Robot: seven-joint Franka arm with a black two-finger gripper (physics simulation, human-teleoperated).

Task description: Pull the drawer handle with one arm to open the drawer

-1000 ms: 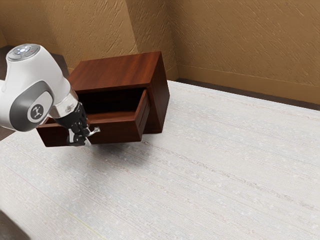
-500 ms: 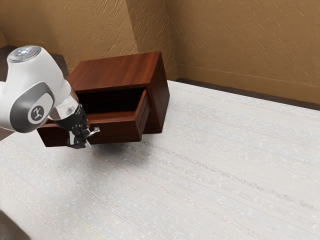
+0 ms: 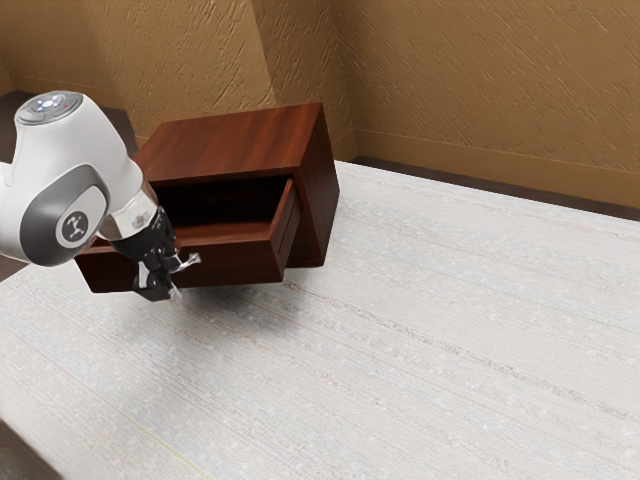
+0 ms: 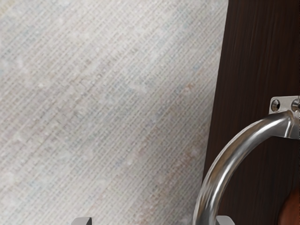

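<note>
The drawer (image 3: 225, 255) is seen drawn well out of the wooden cabinet (image 3: 250, 140), which is set on the pale surface (image 3: 420, 330). The pincer (image 3: 157, 288) is held at the drawer's front, released: its fingers (image 4: 82, 221) are spread, and the chrome handle (image 4: 234, 154) is caught between them, against one finger only.
</note>
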